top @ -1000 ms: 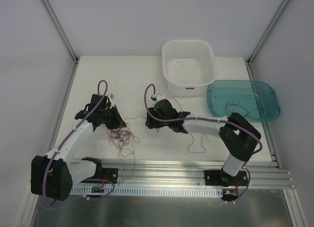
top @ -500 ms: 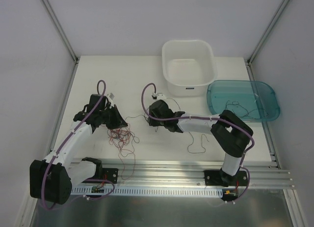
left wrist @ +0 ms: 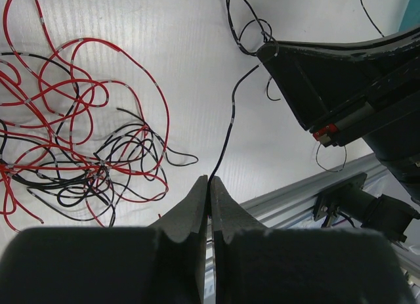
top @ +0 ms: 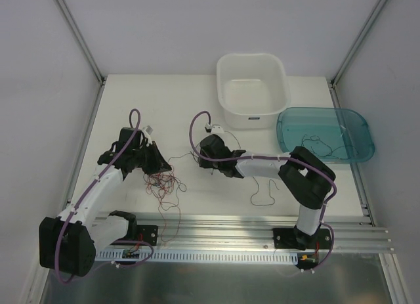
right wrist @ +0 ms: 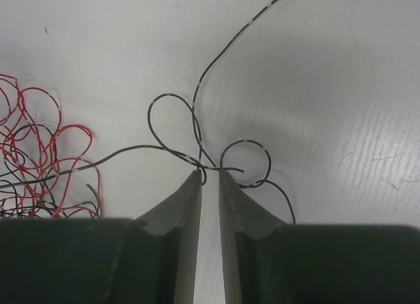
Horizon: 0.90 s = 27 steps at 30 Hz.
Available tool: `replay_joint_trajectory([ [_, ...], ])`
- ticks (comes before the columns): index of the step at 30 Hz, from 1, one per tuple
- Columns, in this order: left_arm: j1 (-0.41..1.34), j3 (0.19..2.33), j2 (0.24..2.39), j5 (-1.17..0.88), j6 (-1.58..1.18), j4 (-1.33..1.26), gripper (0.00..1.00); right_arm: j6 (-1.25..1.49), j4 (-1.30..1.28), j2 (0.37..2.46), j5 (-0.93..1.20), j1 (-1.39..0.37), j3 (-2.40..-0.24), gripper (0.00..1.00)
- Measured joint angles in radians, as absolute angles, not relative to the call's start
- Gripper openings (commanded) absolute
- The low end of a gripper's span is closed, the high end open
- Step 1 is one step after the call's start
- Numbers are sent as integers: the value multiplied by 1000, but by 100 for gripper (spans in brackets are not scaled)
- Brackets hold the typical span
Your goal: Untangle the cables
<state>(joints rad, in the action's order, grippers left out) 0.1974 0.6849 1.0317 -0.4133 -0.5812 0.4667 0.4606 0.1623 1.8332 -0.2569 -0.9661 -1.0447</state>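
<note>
Left claw: together, clamped on black strand running toward 12 o'clock | Right claw: fingers narrowly apart, black loop lying at the tips | Cables: red-and-black tangle on desk, at 6 o'clock of left claw, top view

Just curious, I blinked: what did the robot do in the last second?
The right arm swung its elbow left, turning the right claw slightly over the black wire. The left claw stayed shut on that wire; the tangle stayed put.
</note>
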Motion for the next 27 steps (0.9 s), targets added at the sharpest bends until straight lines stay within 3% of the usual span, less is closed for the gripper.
replay_joint_trajectory([
  [5, 197, 684, 1028, -419, -585, 466, 0, 466, 207, 1835, -254, -966, -1044, 19],
  [10, 197, 683, 1026, -420, -586, 466, 0, 472, 232, 1844, -251, -966, -1044, 1],
  [27, 197, 682, 978, -436, -587, 465, 0, 476, 221, 1746, -257, -828, -860, 1],
])
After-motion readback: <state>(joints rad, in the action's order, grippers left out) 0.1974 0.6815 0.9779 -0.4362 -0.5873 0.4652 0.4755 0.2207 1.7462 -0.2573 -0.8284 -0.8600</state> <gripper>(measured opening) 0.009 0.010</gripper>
